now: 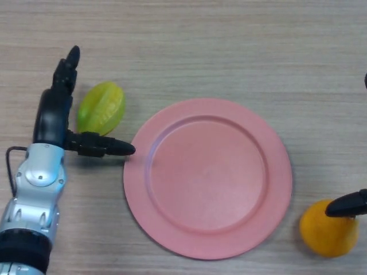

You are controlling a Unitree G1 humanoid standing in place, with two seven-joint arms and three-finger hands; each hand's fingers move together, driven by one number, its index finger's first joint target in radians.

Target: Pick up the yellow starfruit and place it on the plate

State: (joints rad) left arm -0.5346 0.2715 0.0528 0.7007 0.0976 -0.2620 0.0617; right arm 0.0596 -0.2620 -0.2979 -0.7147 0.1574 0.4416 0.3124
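A yellow-green starfruit [102,107] lies on the wooden table left of a pink plate [172,217]. My left hand [53,112] is open right beside it: the fingers stretch up along its left side and the thumb [106,147] reaches out just below it, toward the plate's left rim. The starfruit sits in the gap between fingers and thumb, not gripped. The plate holds nothing. Of my right hand [348,204] only a black fingertip shows at the right edge.
An orange fruit [328,228] lies at the lower right, just off the plate's rim, partly under the right fingertip. A dark sliver shows at the right edge higher up [365,81].
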